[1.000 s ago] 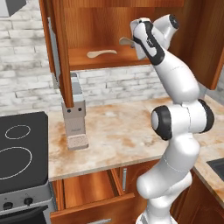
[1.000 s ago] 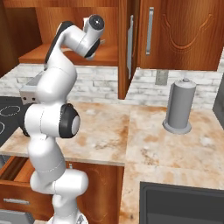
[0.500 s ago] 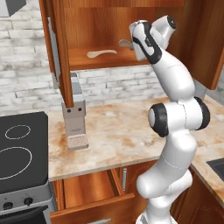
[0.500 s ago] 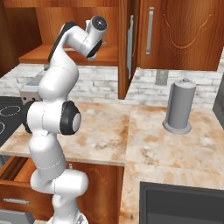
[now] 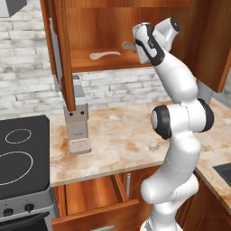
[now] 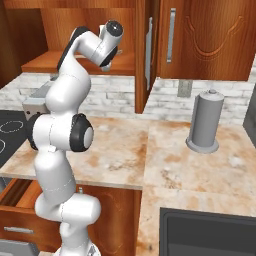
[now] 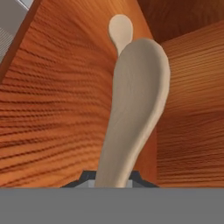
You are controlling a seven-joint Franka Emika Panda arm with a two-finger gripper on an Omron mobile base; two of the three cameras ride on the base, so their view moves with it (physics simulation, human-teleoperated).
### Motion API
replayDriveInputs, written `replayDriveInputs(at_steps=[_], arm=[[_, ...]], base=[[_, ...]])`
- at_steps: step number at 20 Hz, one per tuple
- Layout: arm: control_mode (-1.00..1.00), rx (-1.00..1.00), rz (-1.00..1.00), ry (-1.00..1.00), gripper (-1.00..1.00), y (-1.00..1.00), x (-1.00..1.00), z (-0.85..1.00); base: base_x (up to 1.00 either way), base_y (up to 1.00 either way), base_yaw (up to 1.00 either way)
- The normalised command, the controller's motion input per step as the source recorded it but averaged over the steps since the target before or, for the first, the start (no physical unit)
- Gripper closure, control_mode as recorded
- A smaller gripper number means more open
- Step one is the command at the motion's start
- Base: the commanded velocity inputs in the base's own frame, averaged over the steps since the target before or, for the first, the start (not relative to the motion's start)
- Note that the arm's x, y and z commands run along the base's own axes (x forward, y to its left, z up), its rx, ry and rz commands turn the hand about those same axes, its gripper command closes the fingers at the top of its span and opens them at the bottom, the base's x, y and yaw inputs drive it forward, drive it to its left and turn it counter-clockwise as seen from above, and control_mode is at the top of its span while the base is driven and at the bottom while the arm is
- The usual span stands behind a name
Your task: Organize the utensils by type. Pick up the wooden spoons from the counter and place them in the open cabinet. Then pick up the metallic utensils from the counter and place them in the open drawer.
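My gripper (image 7: 111, 177) is shut on the handle of a pale wooden spoon (image 7: 135, 109), whose bowl points away from the hand into the open cabinet (image 5: 113, 61). In the left base view the held spoon (image 5: 128, 45) hangs just above the shelf at its right side, in front of the hand. A second wooden spoon (image 5: 104, 55) lies flat on the shelf to the left; in the hand view its end (image 7: 120, 27) shows beyond the held one. The open drawer (image 5: 90, 198) stands pulled out below the counter. The metallic utensils are out of view.
A grey appliance (image 5: 76, 122) stands on the counter under the open cabinet door (image 5: 61, 54). The black stove (image 5: 18, 153) is at the left. A grey canister (image 6: 205, 122) stands on the counter at the right. A dark sink (image 5: 223, 173) lies at the right edge.
The hand with the wooden spoon has shifted slightly lower inside the cabinet. The spoon on the shelf has not moved.
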Motion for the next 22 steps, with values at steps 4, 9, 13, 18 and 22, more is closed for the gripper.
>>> replayDriveInputs(at_steps=[4, 9, 13, 18, 22], arm=[[-1.0, 0.0, 0.0, 0.0, 1.0, 0.0, 0.37, 0.0], [-1.0, 0.0, 0.0, 0.0, 1.0, 0.0, 0.35, 0.0], [-1.0, 0.0, 0.01, 0.0, 1.0, 0.0, 0.32, 0.07], [-1.0, 0.0, 0.01, 0.0, 1.0, 0.0, 0.26, 0.03], [-1.0, 0.0, 0.0, 0.0, 1.0, 0.0, 0.28, -0.02]], base=[[0.0, 0.0, 0.0], [0.0, 0.0, 0.0], [0.0, 0.0, 0.0], [0.0, 0.0, 0.0], [0.0, 0.0, 0.0]])
